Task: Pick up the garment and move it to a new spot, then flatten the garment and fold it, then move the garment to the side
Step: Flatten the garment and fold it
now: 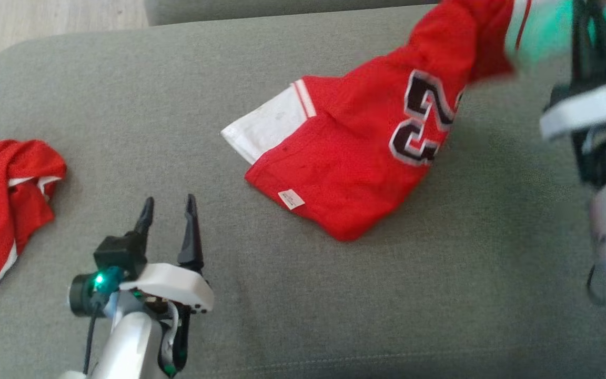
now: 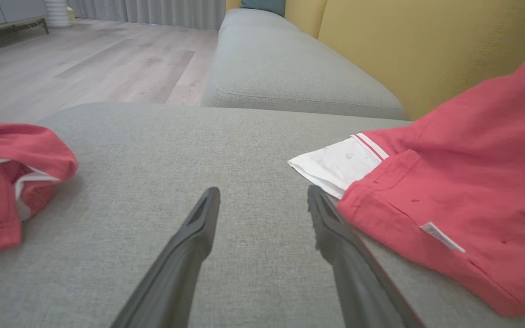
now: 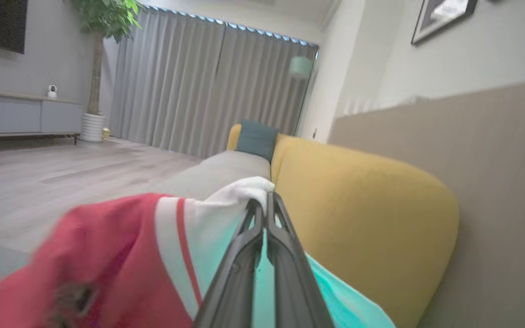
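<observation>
Garment (image 1: 355,158): near end rests on sofa cushion (image 1: 303,295), right of and beyond the released left hand (image 1: 169,201). Long axis runs near-left to far-right, where the right hand (image 3: 265,205) grips its raised white edge.

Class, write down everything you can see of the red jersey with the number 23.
The jersey is red, of thin, soft cloth, with a black number 23 edged in white, a white panel bordered by red stripes and a small white label near one hem. It is crumpled, not flat. Its lower part lies on the grey cushion; its far end is raised off it, pinched at a white edge by the shut right end effector.
</observation>
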Robot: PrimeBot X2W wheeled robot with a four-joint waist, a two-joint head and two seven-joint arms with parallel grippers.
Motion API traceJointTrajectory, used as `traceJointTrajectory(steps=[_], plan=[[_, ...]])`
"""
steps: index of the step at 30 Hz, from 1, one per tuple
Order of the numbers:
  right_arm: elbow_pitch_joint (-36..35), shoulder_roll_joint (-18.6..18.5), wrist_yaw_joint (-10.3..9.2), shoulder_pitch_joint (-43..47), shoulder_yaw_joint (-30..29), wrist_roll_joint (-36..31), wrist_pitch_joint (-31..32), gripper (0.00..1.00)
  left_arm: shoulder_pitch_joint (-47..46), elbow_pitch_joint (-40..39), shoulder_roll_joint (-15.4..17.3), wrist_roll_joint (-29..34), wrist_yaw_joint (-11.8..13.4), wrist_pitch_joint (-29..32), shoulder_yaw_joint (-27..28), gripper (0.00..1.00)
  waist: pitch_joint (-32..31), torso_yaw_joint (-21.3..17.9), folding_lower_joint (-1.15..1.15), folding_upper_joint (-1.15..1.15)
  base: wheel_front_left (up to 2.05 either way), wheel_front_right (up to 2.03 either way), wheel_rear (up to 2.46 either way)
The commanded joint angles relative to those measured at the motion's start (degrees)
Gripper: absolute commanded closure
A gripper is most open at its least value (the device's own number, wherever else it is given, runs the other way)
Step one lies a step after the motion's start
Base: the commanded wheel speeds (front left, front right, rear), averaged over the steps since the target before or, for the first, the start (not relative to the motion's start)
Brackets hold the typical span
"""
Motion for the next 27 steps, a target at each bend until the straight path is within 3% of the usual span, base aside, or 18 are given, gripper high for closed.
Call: traceJointTrajectory(steps=[1,8,15,21,27], plan=[[-2.0,-0.9,-0.05,-3.2,2.2,-0.3,-0.6,1.00,-2.0,-1.7,0.5,-0.5,-0.3,-0.3,1.1,0.00,0.1,0.4,0.00,0.00,0.00,0.00,0.00],[1.1,-2.8,-0.05,-16.3,15.1,-1.4,-0.2,1.00,-2.7,-1.4,0.5,-2.6,0.1,-0.3,-2.6,0.00,0.3,3.3,0.00,0.00,0.00,0.00,0.00],[5.1,0.8,-0.05,-29.5,26.3,-0.6,-0.4,1.00,-3.2,-1.0,0.5,-4.9,0.5,-0.3,-6.9,0.00,-0.8,7.4,0.00,0.00,0.00,0.00,0.00],[8.6,4.2,-0.05,-38.1,26.4,-0.5,-0.6,1.00,-2.6,-1.0,0.5,-6.1,1.1,-0.3,-9.1,0.00,-2.3,10.4,0.00,0.00,0.00,0.00,0.00],[11.1,3.3,-0.05,-39.4,24.1,-2.0,-0.6,1.00,-2.1,-1.5,0.5,-6.4,1.7,-0.3,-9.1,0.00,-2.3,11.0,0.00,0.00,0.00,0.00,0.00]])
